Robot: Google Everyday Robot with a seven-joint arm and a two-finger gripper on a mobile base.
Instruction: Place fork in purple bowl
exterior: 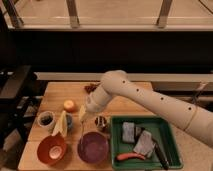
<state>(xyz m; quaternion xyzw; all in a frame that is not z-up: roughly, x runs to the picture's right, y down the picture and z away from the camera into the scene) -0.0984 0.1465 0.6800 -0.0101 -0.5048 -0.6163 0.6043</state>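
My gripper [83, 117] is at the end of the white arm, just above and behind the left rim of the purple bowl [93, 148]. It is shut on the fork [80, 133], a thin pale utensil that hangs down from it toward the bowl's left edge. The purple bowl sits at the front of the wooden table [125, 105] and looks empty.
An orange-red bowl [51, 149] sits left of the purple one. A small cup [46, 120], a yellow item [61, 124] and an orange fruit [69, 105] lie at the left. A small jar [101, 123] stands behind the purple bowl. A green tray [167, 125] holds cloths, a dark utensil and a carrot.
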